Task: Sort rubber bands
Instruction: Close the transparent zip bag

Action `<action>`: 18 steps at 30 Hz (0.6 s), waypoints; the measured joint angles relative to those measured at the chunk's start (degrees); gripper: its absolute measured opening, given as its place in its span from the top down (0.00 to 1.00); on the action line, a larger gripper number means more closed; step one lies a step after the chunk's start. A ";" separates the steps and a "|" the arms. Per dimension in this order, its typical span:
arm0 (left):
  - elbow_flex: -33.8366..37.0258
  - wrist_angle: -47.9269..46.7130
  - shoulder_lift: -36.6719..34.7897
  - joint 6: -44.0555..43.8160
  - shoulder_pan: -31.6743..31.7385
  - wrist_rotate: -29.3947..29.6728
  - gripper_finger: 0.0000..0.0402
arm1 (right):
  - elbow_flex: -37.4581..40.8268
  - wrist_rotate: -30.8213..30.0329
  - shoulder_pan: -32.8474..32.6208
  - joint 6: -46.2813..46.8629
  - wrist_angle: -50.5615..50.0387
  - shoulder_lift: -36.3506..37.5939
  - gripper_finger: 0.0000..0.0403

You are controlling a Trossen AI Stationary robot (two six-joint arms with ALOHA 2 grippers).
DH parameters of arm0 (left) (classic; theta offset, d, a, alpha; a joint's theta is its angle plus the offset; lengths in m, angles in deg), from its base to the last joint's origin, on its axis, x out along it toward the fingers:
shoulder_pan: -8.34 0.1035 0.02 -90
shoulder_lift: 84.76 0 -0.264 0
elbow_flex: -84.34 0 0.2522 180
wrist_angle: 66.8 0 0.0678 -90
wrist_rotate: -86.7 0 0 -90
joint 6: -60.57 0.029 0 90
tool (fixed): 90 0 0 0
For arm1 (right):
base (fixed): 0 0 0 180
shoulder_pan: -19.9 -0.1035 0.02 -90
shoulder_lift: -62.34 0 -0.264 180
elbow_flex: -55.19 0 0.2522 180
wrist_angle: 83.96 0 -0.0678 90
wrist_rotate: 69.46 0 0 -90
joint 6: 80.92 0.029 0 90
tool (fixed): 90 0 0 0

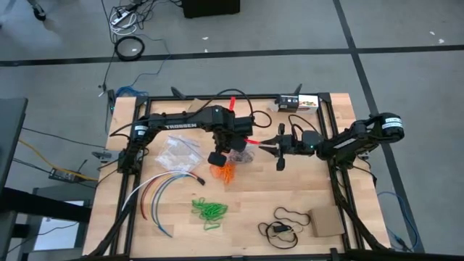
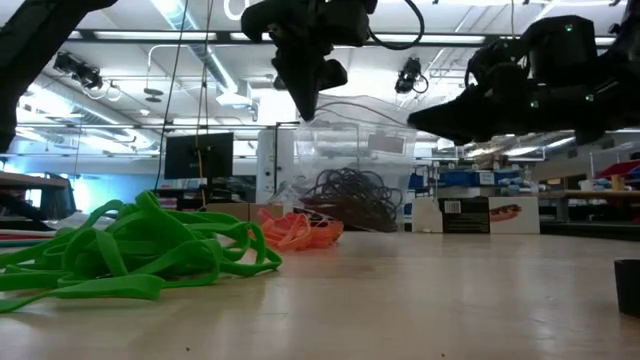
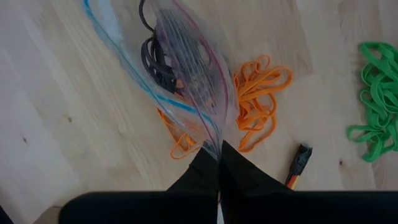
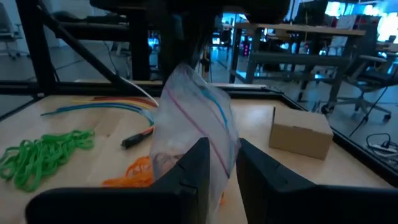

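**Bag held up between two pincers, dark bands inside**

Near the middle of the high view, the left pincer (image 3: 219,163) is clenched on the edge of a clear zip bag (image 3: 186,68), holding it above the worktop (image 1: 290,188). Through the plastic the dark rubber bands (image 3: 155,59) show, bunched inside the bag. The right pincer (image 4: 222,163) reaches in from the right of the high view and has its fingers on either side of the bag's other edge, set only a little apart; whether they actually nip the plastic I cannot tell.

Under the bag lies the orange heap (image 1: 227,172), touching the worktop, and the green heap (image 1: 209,210) sits well apart from it, lower in the high view, near the curved coloured cables (image 1: 163,190). A cardboard box (image 1: 326,221) and a black cord loop (image 1: 286,221) lie at the lower right.

The step in hand looks like emptying or opening the bag so the dark bands form a heap of their own. To do it well, the right pincer should take a firm hold of one lip only, not both layers, then draw the mouth apart gently. The bag ought to be shifted clear of the orange heap first, towards bare wood, so dark bands do not fall among orange ones. Tip slowly; thin plastic slips easily.
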 joint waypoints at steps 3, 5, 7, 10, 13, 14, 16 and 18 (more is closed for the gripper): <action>0.00 0.15 0.00 -0.06 -0.25 -0.02 1.00 | -1.00 0.51 0.00 -0.44 -0.34 0.00 0.84; 0.00 0.36 0.00 -0.06 -0.57 -0.04 1.00 | -1.86 1.47 0.27 -0.44 -1.73 0.01 0.85; 0.00 0.52 0.00 -0.04 -0.76 -0.08 1.00 | -2.56 2.50 0.59 -0.14 -3.69 0.02 0.85; 0.00 0.47 0.00 -0.15 -0.92 -0.22 1.00 | -3.12 2.65 0.72 0.36 -6.16 0.02 0.85; 0.00 0.45 0.00 -0.23 -0.92 -0.22 1.00 | -3.12 2.68 0.72 0.47 -6.30 0.01 0.85; 0.00 0.45 0.00 -0.23 -0.92 -0.22 1.00 | -3.12 2.73 0.72 0.47 -6.31 0.02 0.85; 0.00 0.45 0.00 -0.23 -0.92 -0.22 1.00 | -3.12 3.19 0.72 0.58 -6.31 0.01 0.85; 0.00 0.47 0.00 -0.23 -0.92 -0.22 1.00 | -3.12 3.59 0.72 0.71 -6.47 0.02 0.85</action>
